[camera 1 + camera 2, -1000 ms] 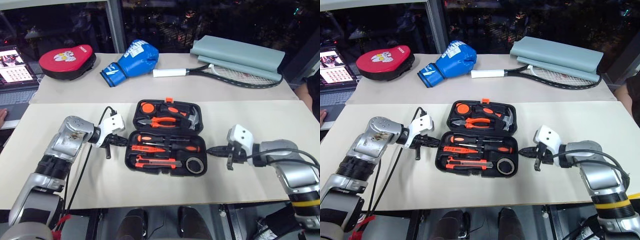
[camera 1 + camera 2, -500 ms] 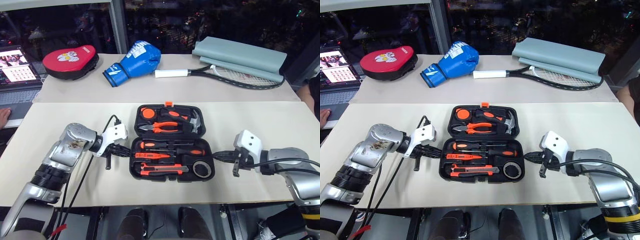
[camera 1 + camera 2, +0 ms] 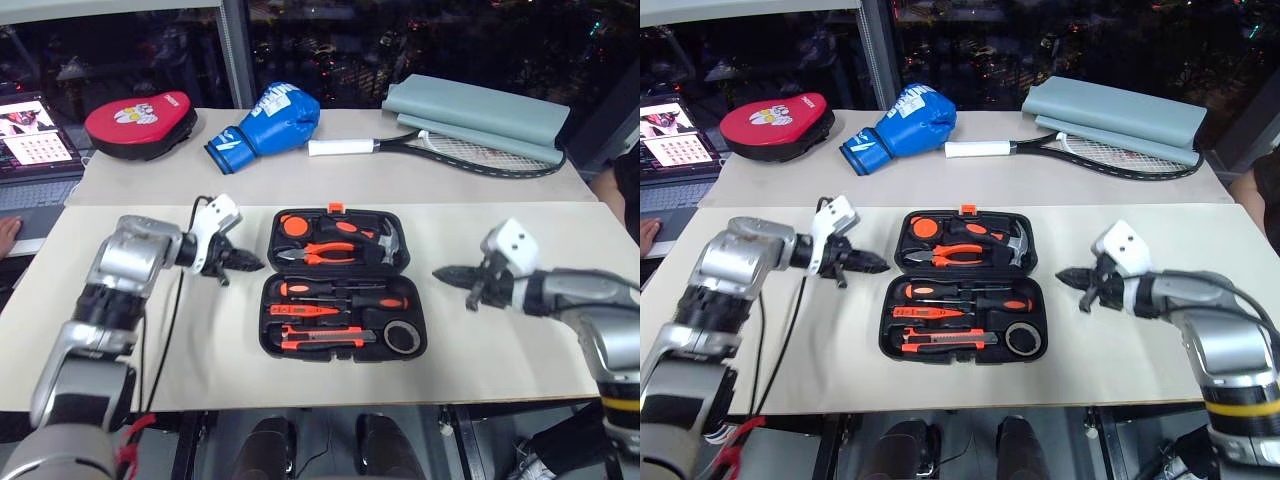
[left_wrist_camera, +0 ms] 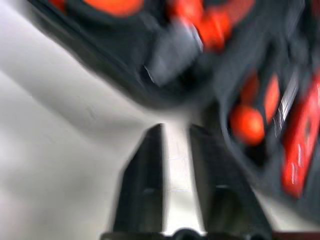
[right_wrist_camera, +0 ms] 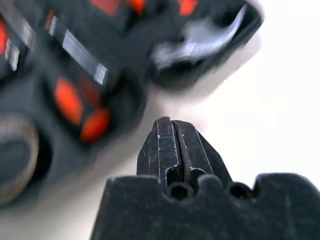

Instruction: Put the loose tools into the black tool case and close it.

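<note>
From the head camera we see the black tool case (image 3: 340, 285) lying open in the middle of the near table (image 3: 500, 350), with its lid flat on the far side. In the near half lie two screwdrivers (image 3: 345, 297), a slim orange tester screwdriver (image 3: 300, 311), a utility knife (image 3: 318, 336) and a small grey tape roll (image 3: 402, 338). In the lid half sit the pliers (image 3: 322, 251), a hammer (image 3: 380, 240) and a round tape measure (image 3: 295, 218). The left gripper (image 3: 250, 265) hangs in the air just beside the left edge of the case and points at it. The right gripper (image 3: 447, 272) hangs near the right edge of the case, a little apart, and points at it too. Both hold nothing. On the far table we see a red pad (image 3: 138, 118), a blue boxing glove (image 3: 265, 122), a racket (image 3: 440, 148) and a grey folded mat (image 3: 478, 110). From the left wrist camera we see two black fingers (image 4: 145, 185) with a small gap between them, so the jaws are spread a little, and a blurry corner of the case (image 4: 125, 80) is ahead. From the right wrist camera we see the fingers (image 5: 165, 150) pressed close with just a thin line between them, above the bare table and near the case's corner with the hammer (image 5: 197, 42).
</note>
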